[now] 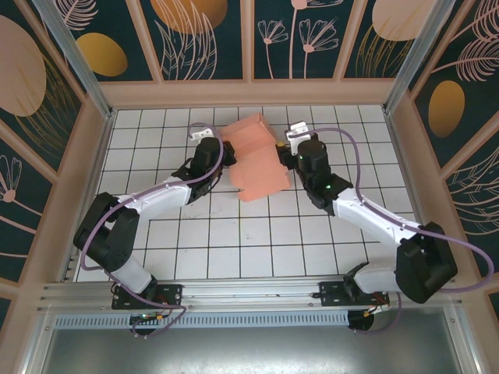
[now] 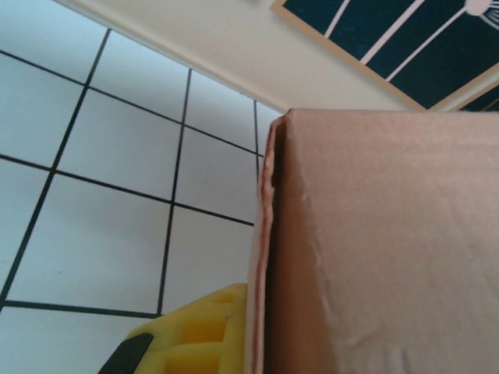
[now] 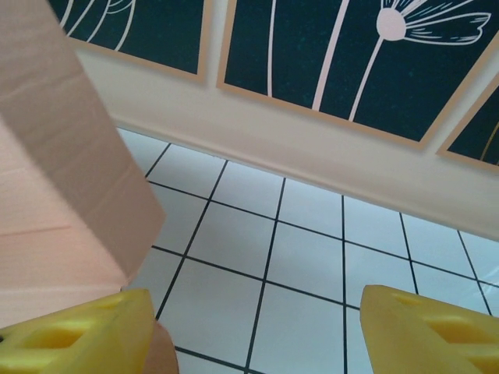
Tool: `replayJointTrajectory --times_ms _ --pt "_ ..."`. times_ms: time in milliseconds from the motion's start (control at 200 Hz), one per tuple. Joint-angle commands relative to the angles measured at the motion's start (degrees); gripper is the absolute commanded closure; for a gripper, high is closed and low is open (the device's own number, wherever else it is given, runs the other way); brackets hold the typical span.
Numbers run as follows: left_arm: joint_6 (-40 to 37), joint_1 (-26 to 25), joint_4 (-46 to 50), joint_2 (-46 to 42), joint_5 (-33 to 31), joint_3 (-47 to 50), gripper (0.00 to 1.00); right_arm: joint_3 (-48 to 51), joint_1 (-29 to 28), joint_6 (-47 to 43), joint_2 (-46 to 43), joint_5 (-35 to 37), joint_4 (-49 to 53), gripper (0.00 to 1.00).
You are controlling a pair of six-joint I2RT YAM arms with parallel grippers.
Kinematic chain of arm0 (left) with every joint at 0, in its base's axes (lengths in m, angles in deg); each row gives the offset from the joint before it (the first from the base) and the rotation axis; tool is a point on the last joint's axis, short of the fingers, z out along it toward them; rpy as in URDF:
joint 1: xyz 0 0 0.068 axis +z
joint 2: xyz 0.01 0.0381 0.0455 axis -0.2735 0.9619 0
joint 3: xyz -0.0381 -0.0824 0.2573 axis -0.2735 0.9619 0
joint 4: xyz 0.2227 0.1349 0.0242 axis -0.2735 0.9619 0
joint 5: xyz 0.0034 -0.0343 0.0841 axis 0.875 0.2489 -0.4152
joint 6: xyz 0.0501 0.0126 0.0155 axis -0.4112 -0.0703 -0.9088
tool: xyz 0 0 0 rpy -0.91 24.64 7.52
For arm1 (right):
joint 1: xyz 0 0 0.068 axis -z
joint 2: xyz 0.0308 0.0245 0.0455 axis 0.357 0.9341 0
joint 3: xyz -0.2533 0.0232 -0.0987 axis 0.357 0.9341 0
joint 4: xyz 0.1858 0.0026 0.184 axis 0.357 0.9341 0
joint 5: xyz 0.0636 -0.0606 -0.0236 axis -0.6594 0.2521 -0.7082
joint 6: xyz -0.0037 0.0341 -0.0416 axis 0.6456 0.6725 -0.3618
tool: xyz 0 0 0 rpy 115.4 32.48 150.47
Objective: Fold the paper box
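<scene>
Right gripper (image 3: pixel 257 343): the jaws are spread wide. Its two yellow fingers (image 3: pixel 78 335) sit at opposite lower corners of the right wrist view, with bare tile between them. The left-hand finger lies against the lower edge of the paper box (image 3: pixel 54 156), whose salmon-pink panel rises steeply above it. The right-hand finger is well apart from the card.

Left gripper (image 1: pixel 224 153): it is closed on the edge of the paper box. The left wrist view shows one yellow finger (image 2: pixel 195 335) at the bottom edge, just beside a vertical edge of the paper box (image 2: pixel 390 249). The card hides whatever lies beyond that edge. At this edge two layers of card meet with a thin gap between them.

Paper box (image 1: pixel 257 160): in the top view it sits on the far central part of the table (image 1: pixel 234 249), between the two grippers. The left gripper is at its left side and the right gripper (image 1: pixel 286 152) is at its right side. It is partly formed, with a smaller panel angled toward the back wall (image 1: pixel 249 93) and a larger panel facing the arms. Whether its base rests on the table cannot be determined.

Surroundings: the table is white tile with a black grid. The back wall has a cream lower band and dark floral panels above. A purple cable (image 1: pixel 355 148) runs along each arm.
</scene>
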Motion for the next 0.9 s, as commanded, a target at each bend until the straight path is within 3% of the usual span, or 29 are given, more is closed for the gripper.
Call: replayJointTrajectory --times_ms 0,220,400,601,891 --pt "2.21 -0.33 3.02 -0.59 -2.62 -1.7 1.0 -3.37 -1.44 -2.1 2.31 4.59 -1.22 0.29" --pt "-0.56 -0.32 8.6 1.71 -3.46 -4.64 1.0 -2.56 -0.66 1.56 0.51 1.29 -2.76 0.29" --pt "-16.19 -0.11 28.94 9.42 -3.28 -17.13 1.0 1.1 3.87 7.34 -5.25 -5.6 -1.48 0.29" --pt "-26.12 0.15 52.42 18.3 1.95 -30.22 1.0 6.64 9.57 10.49 -11.28 -9.94 -0.83 0.29" --pt "-37.55 0.17 69.95 29.45 11.02 -41.34 1.0 10.23 11.49 10.77 -13.52 -11.7 -0.48 0.29"
